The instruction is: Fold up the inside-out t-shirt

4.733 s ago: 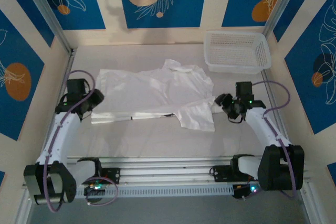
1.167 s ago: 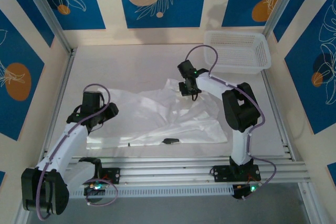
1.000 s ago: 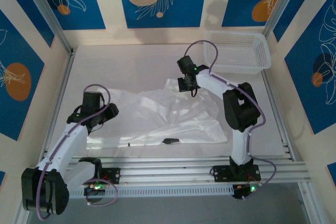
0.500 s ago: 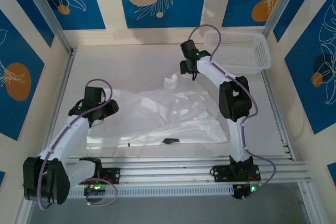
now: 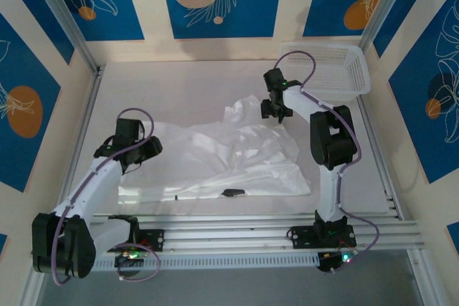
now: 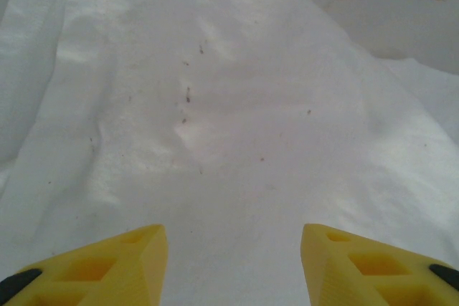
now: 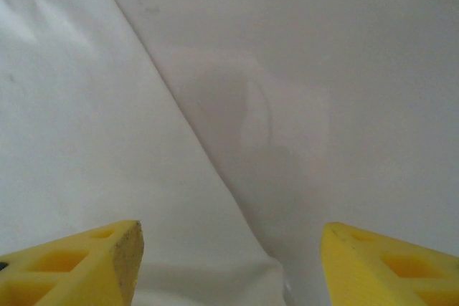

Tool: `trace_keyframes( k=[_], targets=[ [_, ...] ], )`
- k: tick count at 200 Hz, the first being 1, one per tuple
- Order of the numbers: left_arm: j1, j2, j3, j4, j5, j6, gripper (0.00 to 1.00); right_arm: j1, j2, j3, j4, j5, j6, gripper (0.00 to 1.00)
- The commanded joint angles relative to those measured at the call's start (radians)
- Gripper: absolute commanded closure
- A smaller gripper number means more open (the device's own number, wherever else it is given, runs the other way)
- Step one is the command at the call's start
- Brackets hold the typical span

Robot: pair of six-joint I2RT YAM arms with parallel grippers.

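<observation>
The inside-out t-shirt (image 5: 215,155) lies rumpled across the middle of the table, with a small dark neck tag (image 5: 231,192) near its front edge. My left gripper (image 5: 150,150) hovers over the shirt's left end. In the left wrist view it (image 6: 233,266) is open, white cloth (image 6: 215,127) spread beneath the yellow fingers (image 6: 107,266) and nothing between them. My right gripper (image 5: 277,112) is above the shirt's back right edge. In the right wrist view it (image 7: 229,266) is open and empty, over a diagonal cloth edge (image 7: 93,127) with bare table (image 7: 344,69) beside it.
A white mesh basket (image 5: 324,69) stands at the back right corner, close behind the right arm. Walls enclose the table on the left, back and right. An aluminium rail (image 5: 237,231) runs along the near edge by the arm bases.
The right gripper opened and let go of the shirt's back edge, swung up toward the basket, then came down to the right. The released cloth settled. The left arm barely moved.
</observation>
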Motion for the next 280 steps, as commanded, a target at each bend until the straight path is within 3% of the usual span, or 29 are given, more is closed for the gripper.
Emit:
trace_keyframes(
  k=[1, 47, 91, 131, 156, 186, 226, 280],
  targets=[
    [-0.008, -0.031, -0.007, -0.011, -0.014, 0.008, 0.48, 0.008, 0.089, 0.08, -0.044, -0.036, -0.024, 0.36],
    [-0.008, -0.047, -0.028, -0.013, -0.025, 0.001, 0.47, 0.026, 0.174, 0.172, -0.15, -0.063, -0.018, 0.39],
    [-0.008, -0.045, -0.023, -0.013, -0.028, 0.002, 0.47, 0.013, 0.19, 0.172, -0.191, -0.084, -0.014, 0.5],
    [-0.008, -0.025, -0.007, -0.013, -0.03, -0.002, 0.48, 0.011, 0.185, 0.219, -0.215, -0.08, -0.037, 0.81],
    [0.003, 0.039, 0.123, -0.098, -0.142, -0.029, 0.48, 0.015, 0.134, 0.285, -0.243, -0.072, -0.05, 1.0],
    [0.063, 0.222, 0.315, -0.159, -0.207, -0.015, 0.48, 0.014, 0.008, 0.237, -0.17, -0.096, -0.019, 1.0],
    [0.173, 0.492, 0.455, -0.087, -0.061, 0.046, 0.5, 0.014, -0.052, 0.144, -0.114, -0.142, 0.009, 1.0],
    [0.24, 0.788, 0.665, -0.118, -0.012, 0.071, 0.51, 0.017, -0.103, 0.057, -0.031, -0.185, 0.016, 1.0]
  ],
)
